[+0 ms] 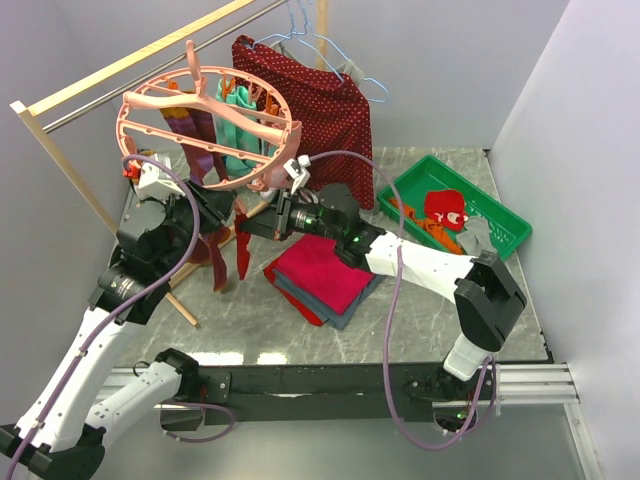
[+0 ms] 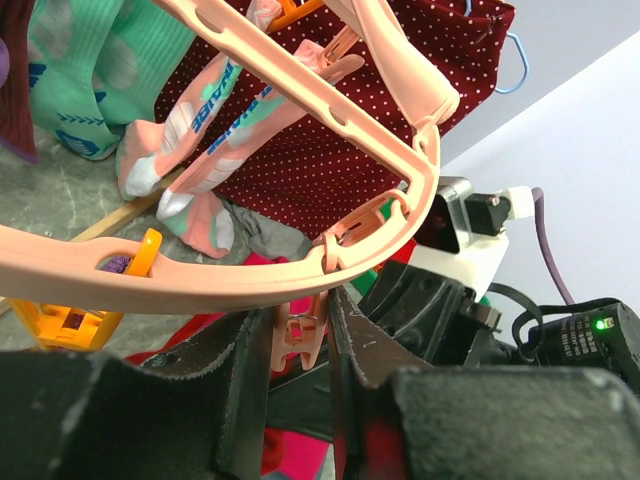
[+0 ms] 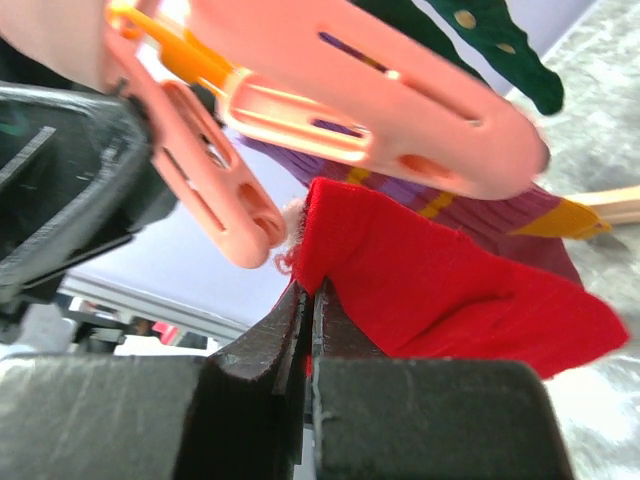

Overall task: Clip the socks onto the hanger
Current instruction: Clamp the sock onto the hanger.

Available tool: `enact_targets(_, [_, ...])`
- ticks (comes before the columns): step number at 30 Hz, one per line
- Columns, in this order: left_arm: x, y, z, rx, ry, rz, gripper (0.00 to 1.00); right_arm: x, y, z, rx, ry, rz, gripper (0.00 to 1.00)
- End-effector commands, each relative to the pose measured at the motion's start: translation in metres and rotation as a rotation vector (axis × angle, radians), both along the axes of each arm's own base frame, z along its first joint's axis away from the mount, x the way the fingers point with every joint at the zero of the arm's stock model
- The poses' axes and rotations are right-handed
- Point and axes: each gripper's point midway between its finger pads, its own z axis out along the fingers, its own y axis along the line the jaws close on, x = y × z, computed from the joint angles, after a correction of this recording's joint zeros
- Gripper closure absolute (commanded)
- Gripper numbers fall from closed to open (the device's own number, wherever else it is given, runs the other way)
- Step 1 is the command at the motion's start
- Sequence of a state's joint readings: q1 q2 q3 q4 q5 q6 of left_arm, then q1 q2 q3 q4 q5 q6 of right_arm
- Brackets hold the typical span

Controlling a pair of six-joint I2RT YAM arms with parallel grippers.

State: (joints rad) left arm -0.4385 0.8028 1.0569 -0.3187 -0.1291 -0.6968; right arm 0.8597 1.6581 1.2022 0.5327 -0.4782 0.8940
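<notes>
Grey marble table (image 1: 440, 320), pale walls. At rear left, pink hanger (image 2: 200, 285) on a wooden rail (image 1: 130, 58), several socks (image 1: 238, 140) already clipped beneath. Left gripper (image 2: 298, 320) squeezing one pink clip (image 2: 300, 348) under the near rim. Right gripper (image 3: 308, 300) pinched tight on the edge of a red sock (image 3: 430, 280), its corner raised just beside that clip's tip. More socks in a green basket (image 1: 498, 212) far right.

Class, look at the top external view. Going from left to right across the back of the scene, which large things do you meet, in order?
wooden post → pink hanger → dark red dotted garment → green tray
</notes>
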Motion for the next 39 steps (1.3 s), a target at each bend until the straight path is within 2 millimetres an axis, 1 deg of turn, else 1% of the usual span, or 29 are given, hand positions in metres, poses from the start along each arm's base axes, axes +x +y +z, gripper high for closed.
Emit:
enact_targets(1, [0.001,0.003,0.024,-0.032,-0.057,0.023,0.99,0.002,-0.001,0.027,-0.002,-0.089,-0.052,1.00])
enact_targets(2, [0.002,0.003,0.024,-0.032,-0.056,0.024,0.99,0.000,0.000,0.029,-0.005,-0.100,-0.052,1.00])
enact_targets(10, [0.002,0.004,0.020,-0.017,-0.044,0.033,0.99,0.004,-0.003,0.034,-0.026,-0.125,-0.094,1.00])
enact_targets(18, [0.005,0.007,0.015,0.002,-0.033,0.054,0.99,0.001,-0.003,0.044,-0.037,-0.165,-0.101,1.00])
enact_targets(26, [0.006,0.005,0.011,0.016,-0.021,0.058,0.99,-0.003,-0.004,0.054,-0.039,-0.202,-0.124,1.00])
enact_targets(33, [0.005,0.005,0.012,0.023,-0.023,0.065,0.99,0.001,-0.008,0.054,-0.050,-0.207,-0.156,1.00])
enact_targets(39, [0.004,0.006,0.010,0.027,-0.020,0.068,0.99,-0.001,-0.008,0.056,-0.050,-0.212,-0.160,1.00])
